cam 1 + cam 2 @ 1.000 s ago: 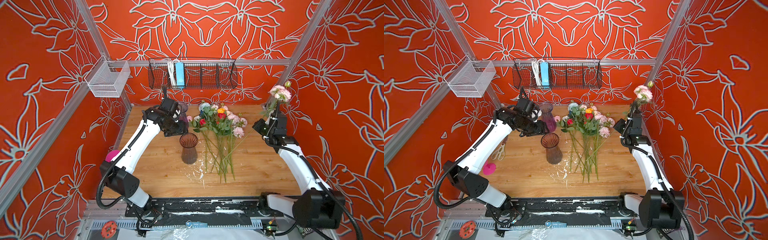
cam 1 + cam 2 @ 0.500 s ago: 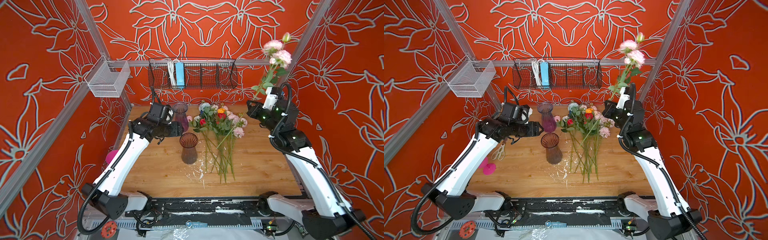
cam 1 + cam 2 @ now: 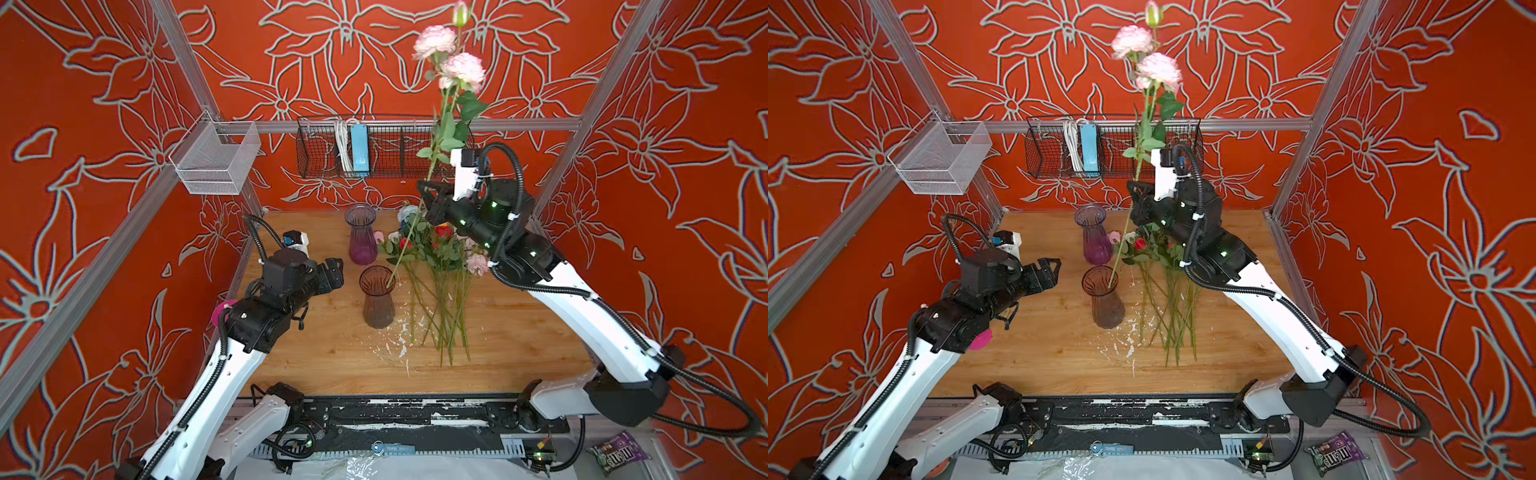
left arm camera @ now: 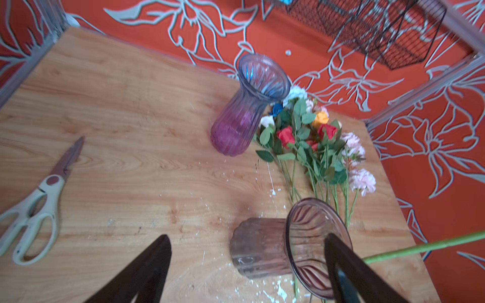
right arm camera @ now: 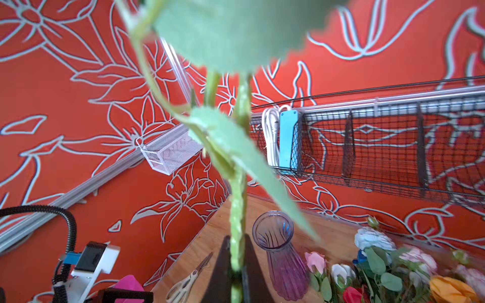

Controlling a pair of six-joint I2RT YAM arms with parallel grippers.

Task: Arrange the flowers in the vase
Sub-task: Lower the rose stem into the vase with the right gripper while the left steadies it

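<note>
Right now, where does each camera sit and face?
Top views: high at the front, looking down on the table; both arms show.
Left wrist: on left arm, facing brown vase; left gripper shows, open.
Right wrist: on right arm, facing back wall; right gripper shows, shut on peony stem.
All share the purple vase.

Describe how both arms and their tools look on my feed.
The left arm and right arm share white link shells, black joint housings and black corrugated cable hoses. Green lights dot the right arm's joints. The left tool and right tool are black, with tapered fingers.
</note>
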